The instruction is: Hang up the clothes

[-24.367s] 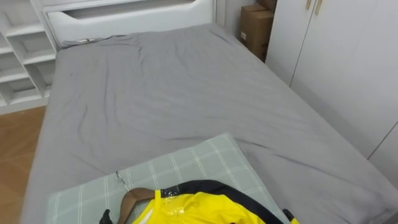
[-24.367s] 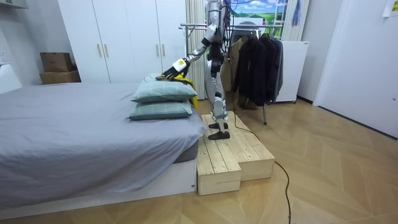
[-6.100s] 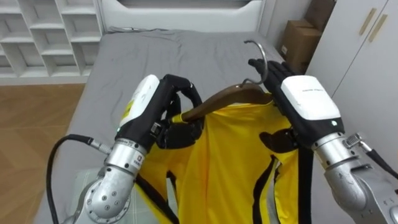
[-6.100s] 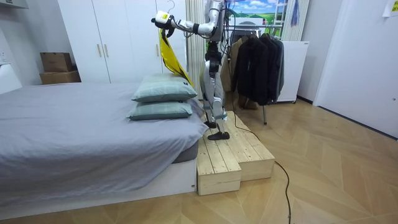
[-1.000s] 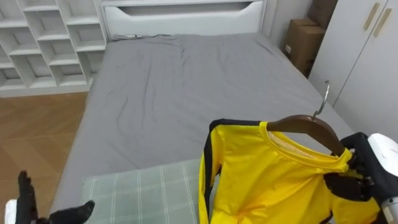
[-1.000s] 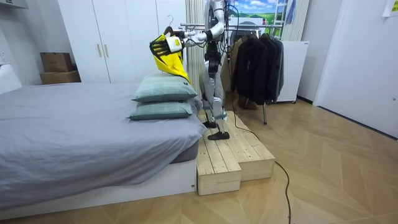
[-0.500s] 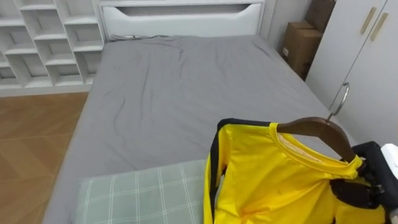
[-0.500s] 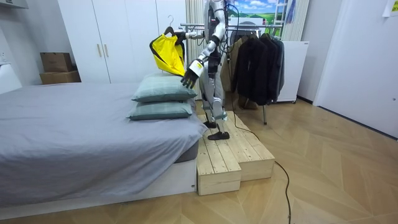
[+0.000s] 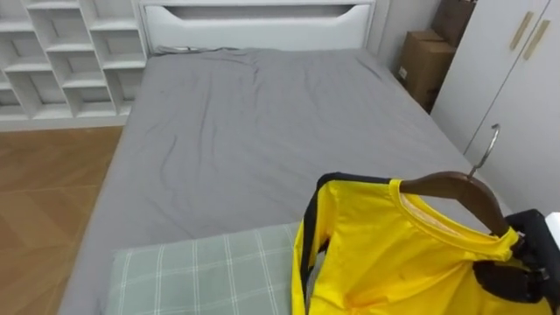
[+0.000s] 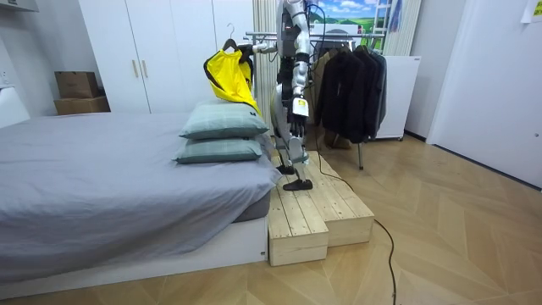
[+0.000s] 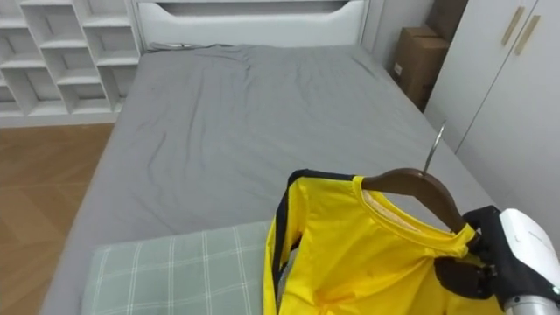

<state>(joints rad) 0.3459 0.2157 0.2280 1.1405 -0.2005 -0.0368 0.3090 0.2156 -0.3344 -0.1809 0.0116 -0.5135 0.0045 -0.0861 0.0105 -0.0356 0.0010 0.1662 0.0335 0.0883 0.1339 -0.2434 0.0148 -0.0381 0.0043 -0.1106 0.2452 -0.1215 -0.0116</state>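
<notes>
The big grey bed (image 9: 262, 122) lies in front of the robot, the clothes rack (image 10: 339, 36) is behind it, and it stands on a small wooden step (image 10: 318, 203). The yellow shirt (image 9: 385, 254) hangs on a brown hanger (image 9: 446, 188) above the checked pillow (image 9: 201, 271). The right hand (image 9: 512, 271) holds it, fingers curled round the hanger's right end. The left hand (image 10: 296, 107) hangs low. Held at one end, the hanger could tip and the shirt slip off. Turning on that step, the robot might wobble.

Grey bed (image 9: 262, 114), checked pillow (image 9: 201, 271), white shelves (image 9: 61, 52), cardboard box (image 9: 424, 61)
</notes>
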